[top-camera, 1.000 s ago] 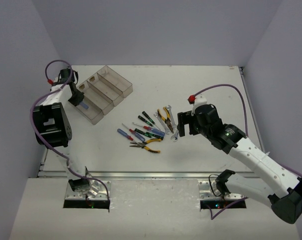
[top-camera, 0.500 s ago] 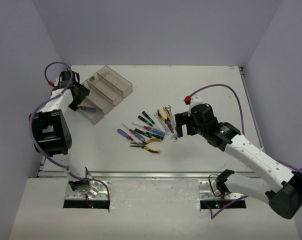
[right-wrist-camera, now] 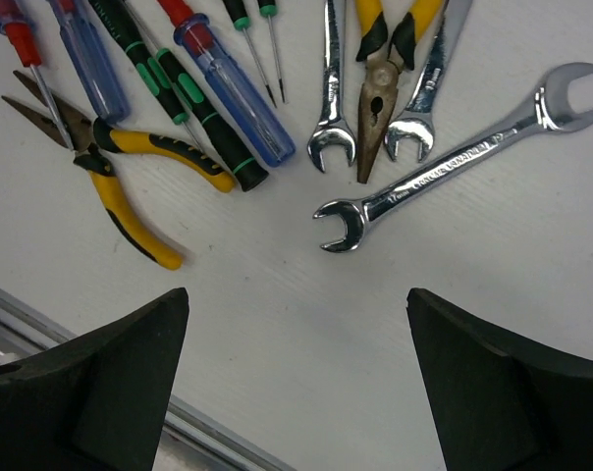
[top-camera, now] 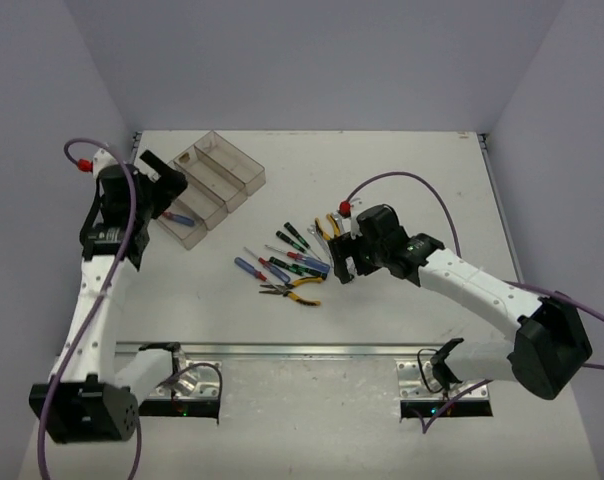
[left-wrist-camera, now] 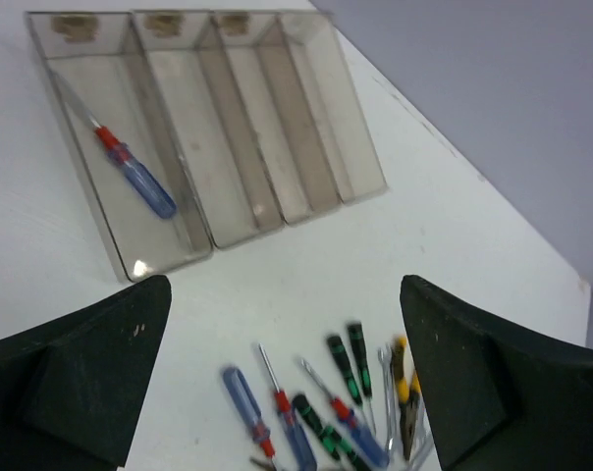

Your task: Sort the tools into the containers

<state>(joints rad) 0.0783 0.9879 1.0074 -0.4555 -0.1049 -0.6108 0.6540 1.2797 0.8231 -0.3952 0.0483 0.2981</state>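
Observation:
The containers point(top-camera: 244, 165) are a row of four joined clear bins at the back left. A blue screwdriver with a red collar point(left-wrist-camera: 137, 178) lies alone in the end bin point(top-camera: 180, 217). My left gripper point(top-camera: 170, 188) hovers over that end of the row, open and empty point(left-wrist-camera: 282, 378). The other tools point(top-camera: 294, 260) lie spread mid-table: screwdrivers point(right-wrist-camera: 223, 88), yellow-handled pliers point(right-wrist-camera: 130, 186) and silver wrenches point(right-wrist-camera: 454, 162). My right gripper point(top-camera: 344, 258) hangs over the pile's right edge, open with nothing between its fingers point(right-wrist-camera: 296, 378), just short of the largest wrench.
A metal rail point(top-camera: 302, 348) runs along the table's near edge and shows in the right wrist view point(right-wrist-camera: 41, 314). Grey walls close in the table at the back and both sides. A second pair of pliers point(right-wrist-camera: 380, 59) lies between two small wrenches.
My left gripper opened, let the blue screwdriver go into the end bin and drew back upward. My right arm moved left over the wrenches, jaws narrowing slightly.

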